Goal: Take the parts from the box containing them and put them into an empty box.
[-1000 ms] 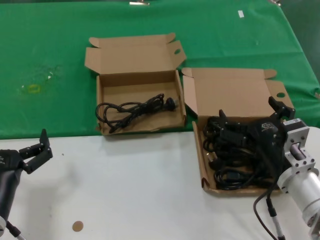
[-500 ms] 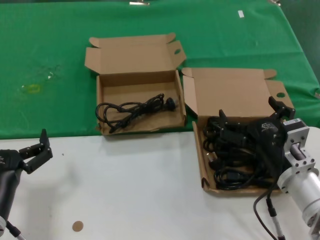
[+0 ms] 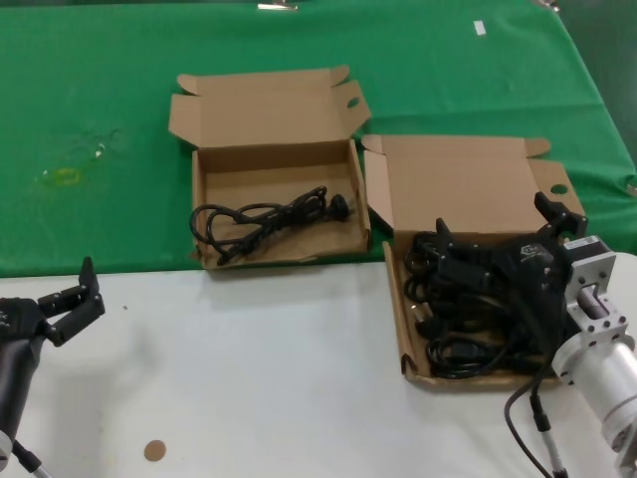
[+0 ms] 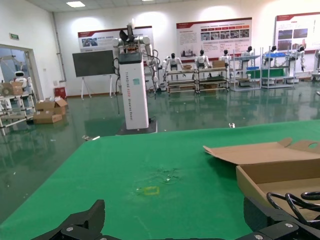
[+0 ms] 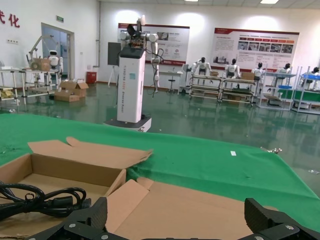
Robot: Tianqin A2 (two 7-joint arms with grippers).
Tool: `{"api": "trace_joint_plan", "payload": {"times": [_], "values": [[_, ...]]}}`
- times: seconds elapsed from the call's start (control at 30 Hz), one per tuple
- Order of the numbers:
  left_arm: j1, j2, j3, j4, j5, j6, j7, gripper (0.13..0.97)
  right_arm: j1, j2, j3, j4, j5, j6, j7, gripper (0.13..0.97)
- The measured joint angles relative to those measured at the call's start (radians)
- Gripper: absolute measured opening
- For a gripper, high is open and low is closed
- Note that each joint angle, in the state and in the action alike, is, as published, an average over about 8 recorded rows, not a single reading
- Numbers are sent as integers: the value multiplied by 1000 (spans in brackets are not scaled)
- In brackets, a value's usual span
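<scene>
The larger cardboard box stands at the right, its lid back, filled with a tangle of black power cords. My right gripper hovers just over those cords, open, with nothing between its fingers; its wrist view looks across the lid with the right gripper at the edge of the picture. The smaller box sits to the left of the larger one and holds one looped cord, also seen as the cord. My left gripper waits open at the near left, far from both boxes.
Both boxes sit where the green cloth meets the white tabletop. A yellow mark lies on the cloth at far left. A small brown disc lies on the white surface near me.
</scene>
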Motion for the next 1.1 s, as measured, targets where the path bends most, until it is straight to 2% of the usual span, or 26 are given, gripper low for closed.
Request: {"api": "trace_joint_plan", "payload": {"times": [1.1], "values": [[0, 0, 0, 0, 0, 0, 0, 966, 0, 0, 0, 0, 0, 0, 0, 966]]}}
